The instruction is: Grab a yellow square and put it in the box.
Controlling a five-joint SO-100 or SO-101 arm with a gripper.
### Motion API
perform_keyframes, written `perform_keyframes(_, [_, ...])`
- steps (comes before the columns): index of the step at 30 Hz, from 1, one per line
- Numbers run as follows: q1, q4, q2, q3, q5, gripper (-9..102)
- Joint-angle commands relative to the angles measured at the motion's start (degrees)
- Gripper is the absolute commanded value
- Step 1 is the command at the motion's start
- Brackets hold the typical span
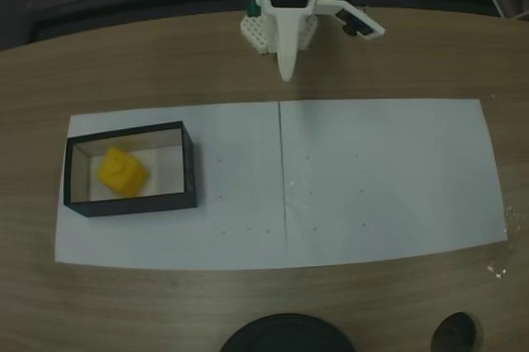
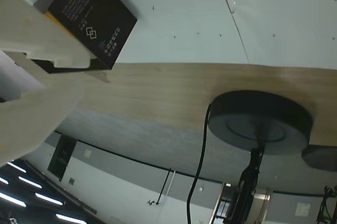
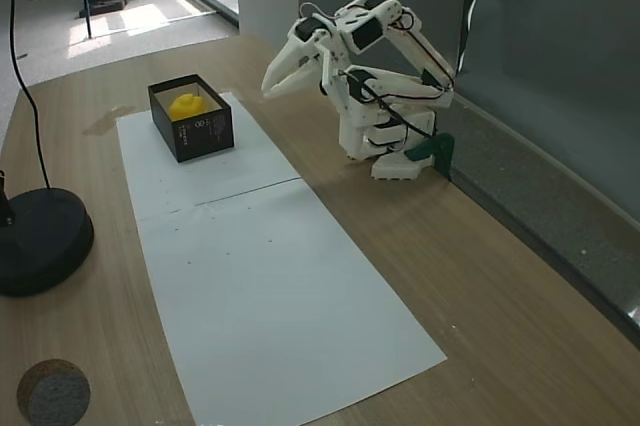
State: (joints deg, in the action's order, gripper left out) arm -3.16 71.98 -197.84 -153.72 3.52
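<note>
Fixed view from above: my gripper (image 1: pixel 287 73) is hanging at 12 o'clock above the table (image 1: pixel 165 63), folded back over my base, fingers pressed together into one tapered point, gripping nothing. The yellow square (image 1: pixel 121 172) is lying inside the box (image 1: pixel 192 162), out at 9 o'clock of the frame, resting on the pale floor toward the box's left half, tilted a bit, not touching the right wall. The box is sitting on the left sheet of white paper (image 1: pixel 380 178), near that sheet's left edge; the seam between the two sheets is running down the middle, straight below my fingertip. The other fixed view is showing the same from the side: gripper (image 3: pixel 268 88) hanging in the air, pointing down toward 8 o'clock, well apart from the box (image 3: pixel 205 131), with the yellow square (image 3: pixel 186 105) showing over the rim. Wrist view: my pale finger (image 2: pixel 37 40) is crossing the frame at 9 to 10 o'clock, the box's black printed wall (image 2: pixel 92 13) is sitting at 11 o'clock behind it, and a round black lamp base (image 2: pixel 258 124) with a cable is standing on the wood at 4 o'clock.
</note>
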Motion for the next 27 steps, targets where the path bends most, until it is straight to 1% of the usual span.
perform_keyframes(1, [0.26,-0.97,-1.32,-3.43,-0.44,0])
perform_keyframes(10, [0.18,-0.53,-1.32,-16.08,-0.44,0])
perform_keyframes(12, [-0.26,2.11,-1.32,-18.11,-0.44,0])
perform_keyframes(27, [-0.26,2.11,-1.32,-18.19,-0.53,0])
